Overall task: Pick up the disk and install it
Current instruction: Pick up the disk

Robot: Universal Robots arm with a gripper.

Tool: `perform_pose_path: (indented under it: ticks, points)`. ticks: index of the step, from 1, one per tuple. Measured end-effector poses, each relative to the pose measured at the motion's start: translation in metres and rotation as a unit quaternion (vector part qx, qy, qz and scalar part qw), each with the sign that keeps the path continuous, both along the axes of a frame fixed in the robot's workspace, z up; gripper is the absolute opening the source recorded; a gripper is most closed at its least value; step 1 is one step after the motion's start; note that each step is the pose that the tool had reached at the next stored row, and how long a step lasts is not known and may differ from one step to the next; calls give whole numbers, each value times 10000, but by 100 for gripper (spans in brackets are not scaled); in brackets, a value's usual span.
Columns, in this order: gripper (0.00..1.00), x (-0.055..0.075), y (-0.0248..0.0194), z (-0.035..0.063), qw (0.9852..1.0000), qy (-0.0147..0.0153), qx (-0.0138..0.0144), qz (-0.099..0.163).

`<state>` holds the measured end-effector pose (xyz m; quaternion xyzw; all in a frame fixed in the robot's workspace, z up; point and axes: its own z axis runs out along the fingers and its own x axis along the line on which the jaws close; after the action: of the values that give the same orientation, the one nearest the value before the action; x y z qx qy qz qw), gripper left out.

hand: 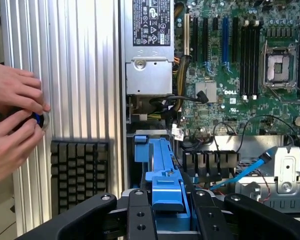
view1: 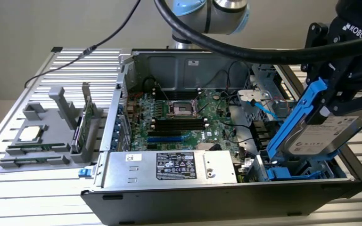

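Over the drive bay: the disk (view1: 322,134) is held upright, its lower end close above the blue plastic rails (view1: 294,173) at the exterior view's right end of the case (view1: 231,200); whether it touches them cannot be told.
Disk body: a flat silver-grey metal slab with a white printed label, framed by a bright blue plastic carrier whose moulded edge is seen end-on in the wrist view (hand: 165,175).
Gripper (view1: 335,101): black and angular; its fingers (hand: 140,217) are closed against the two sides of the carrier's edge, and the disk is held by it.
Case: an open black sheet-metal box with a green motherboard (view1: 181,115) laid flat inside.
Power supply (view1: 168,167): a silver box with a black-and-white label.
Table (view1: 36,207): ribbed aluminium slats.
Fixture (view1: 49,136): a grey plastic holder, set close beside the case.
Hands (hand: 15,115): two, pinched on a small blue-and-dark item beside the ribbed surface, near a black keyboard (hand: 80,172).
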<state>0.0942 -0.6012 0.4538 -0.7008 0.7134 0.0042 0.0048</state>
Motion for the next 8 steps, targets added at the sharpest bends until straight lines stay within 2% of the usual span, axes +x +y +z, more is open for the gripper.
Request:
perform_pose_path:
  ticks: [5, 8]
  points:
    - [33, 0, 0, -40, 10000, 0, 19, 0]
    - [33, 0, 0, -40, 10000, 0, 20, 0]
